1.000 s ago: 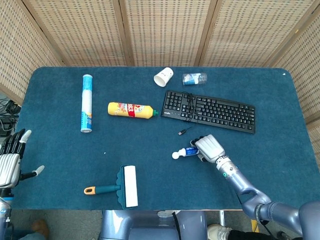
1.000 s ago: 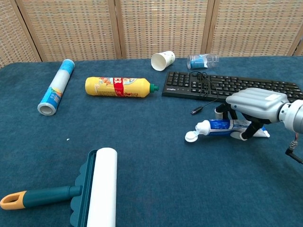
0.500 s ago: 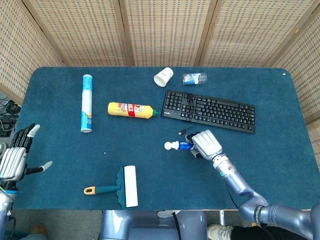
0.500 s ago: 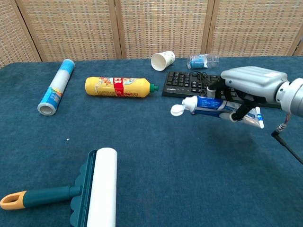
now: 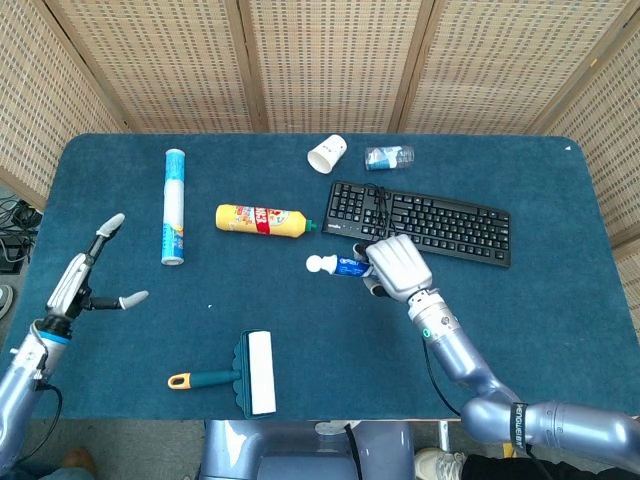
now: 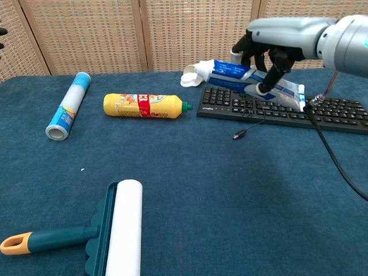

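Toothpaste tube (image 6: 244,75), white cap leftward, rides clear of the blue table (image 5: 520,300) in the right hand (image 6: 276,43), whose fingers curl around its middle above the black keyboard (image 5: 420,220). Only the head view catches the whole left hand (image 5: 85,280), raised at the table's left edge with fingers spread and nothing in it; the chest view alone shows the tube's crimped end. Nearby lie a yellow bottle (image 5: 262,219) and a lint roller (image 5: 245,373).

Keyboard (image 5: 420,222) behind centre, cup (image 5: 327,154) beyond it; bottle (image 5: 260,219) to its left; lint roller (image 5: 245,373) at front.
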Controlling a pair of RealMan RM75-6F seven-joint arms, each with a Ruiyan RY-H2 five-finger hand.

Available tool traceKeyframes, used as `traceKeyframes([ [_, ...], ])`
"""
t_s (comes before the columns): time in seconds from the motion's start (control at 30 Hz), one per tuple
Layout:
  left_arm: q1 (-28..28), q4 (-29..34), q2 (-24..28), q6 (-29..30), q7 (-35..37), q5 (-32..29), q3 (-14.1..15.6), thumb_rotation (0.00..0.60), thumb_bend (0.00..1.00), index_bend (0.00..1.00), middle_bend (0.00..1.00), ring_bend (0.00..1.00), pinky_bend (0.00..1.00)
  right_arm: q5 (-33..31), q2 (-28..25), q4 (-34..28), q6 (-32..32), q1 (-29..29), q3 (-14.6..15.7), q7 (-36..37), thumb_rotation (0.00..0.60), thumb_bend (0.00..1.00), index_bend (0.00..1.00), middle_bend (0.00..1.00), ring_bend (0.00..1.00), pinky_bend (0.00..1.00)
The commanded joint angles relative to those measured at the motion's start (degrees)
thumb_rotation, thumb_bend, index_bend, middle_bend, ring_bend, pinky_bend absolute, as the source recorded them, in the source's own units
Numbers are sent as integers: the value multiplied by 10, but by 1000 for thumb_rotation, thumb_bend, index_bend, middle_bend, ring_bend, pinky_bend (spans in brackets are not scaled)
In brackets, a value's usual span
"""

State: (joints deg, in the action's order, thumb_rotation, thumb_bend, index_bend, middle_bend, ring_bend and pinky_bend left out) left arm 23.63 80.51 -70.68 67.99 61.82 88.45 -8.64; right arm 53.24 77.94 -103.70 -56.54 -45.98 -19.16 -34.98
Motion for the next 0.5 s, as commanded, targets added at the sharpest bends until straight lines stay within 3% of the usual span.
traceKeyframes([
  [0.03,74,-47,-37,-72,191,-9,-24,212,0,0,0,0,0,-49,-12,-27,-11,-32,-20,-38,600,673,708,702,615,782],
  [0.13,87,-66,-61,-86,214,-29,-33,90,0,0,0,0,0,-78,-10,-31,-17,-48,-24,-53,600,673,709,703,615,782],
  [0.23,112,-70,-96,-124,236,-71,-54,23,0,0,0,0,0,-119,-1,-28,-22,-77,-29,-73,600,673,710,704,615,782],
  [0.5,139,-48,-128,-146,257,-90,-73,3,0,0,0,0,0,-162,20,-11,-34,-123,-26,-95,600,673,711,705,616,782],
])
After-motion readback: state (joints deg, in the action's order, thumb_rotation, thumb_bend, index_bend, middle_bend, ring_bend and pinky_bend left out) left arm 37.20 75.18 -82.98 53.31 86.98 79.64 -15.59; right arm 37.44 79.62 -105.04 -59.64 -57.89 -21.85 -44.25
